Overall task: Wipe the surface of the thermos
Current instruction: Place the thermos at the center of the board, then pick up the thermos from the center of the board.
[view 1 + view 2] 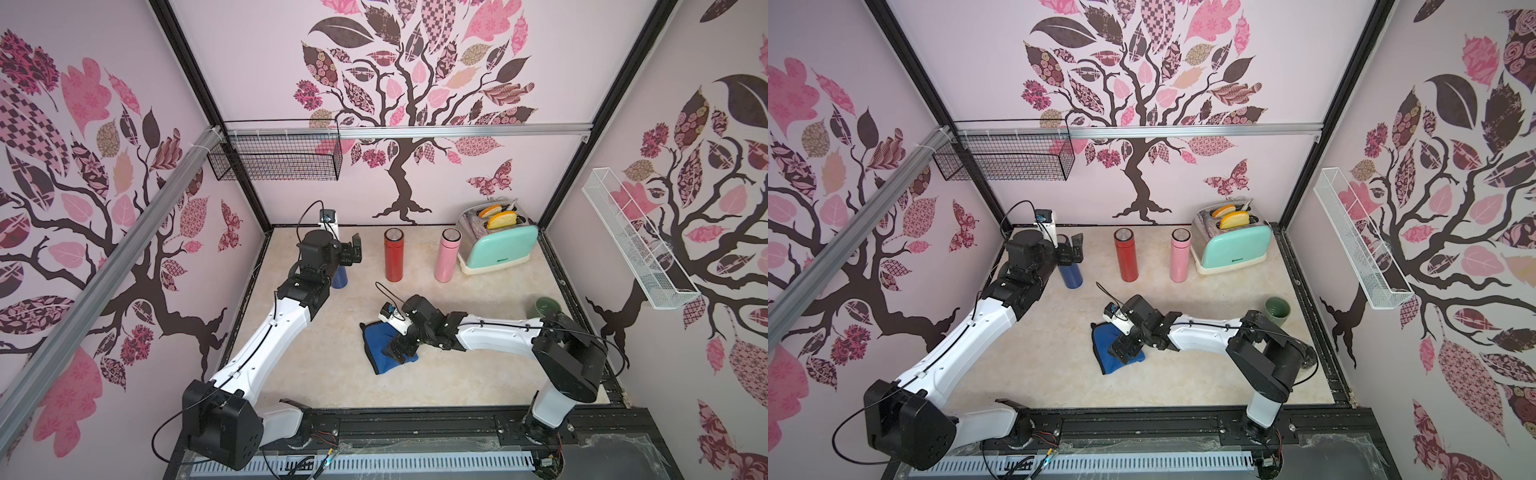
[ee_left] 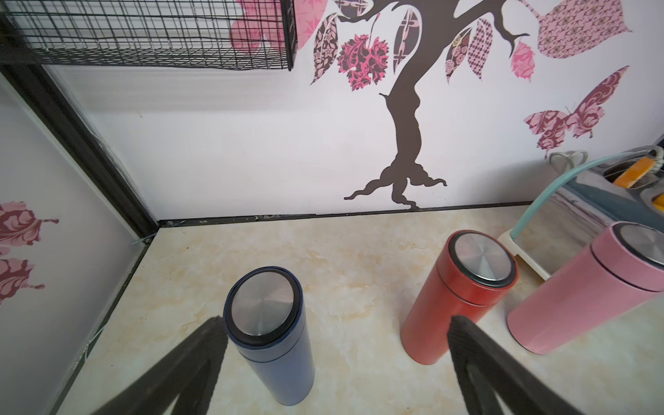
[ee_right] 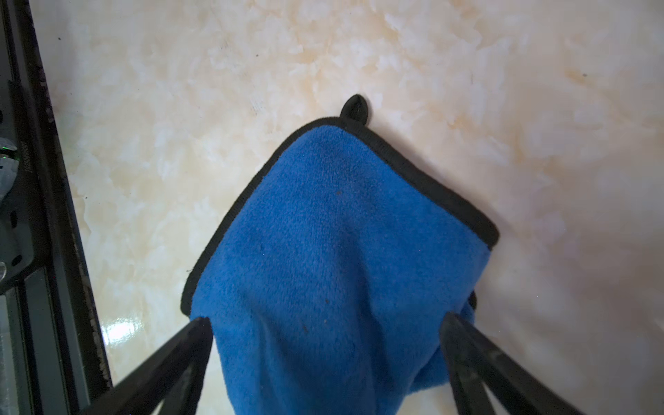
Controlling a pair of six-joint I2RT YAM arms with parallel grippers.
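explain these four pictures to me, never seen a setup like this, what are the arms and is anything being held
It is a robot with two arms on a table, each ending in a two-fingered gripper. The two wide pictures come from one camera head above. The two close ones come from cameras on the wrists.

On the table stand a blue thermos, a red thermos, a pink thermos, a toaster and a green cup. A blue cloth lies nearer the front.

The left gripper hangs open by the blue thermos. The right gripper is open, with its fingers on either side of the cloth. Nothing is held.
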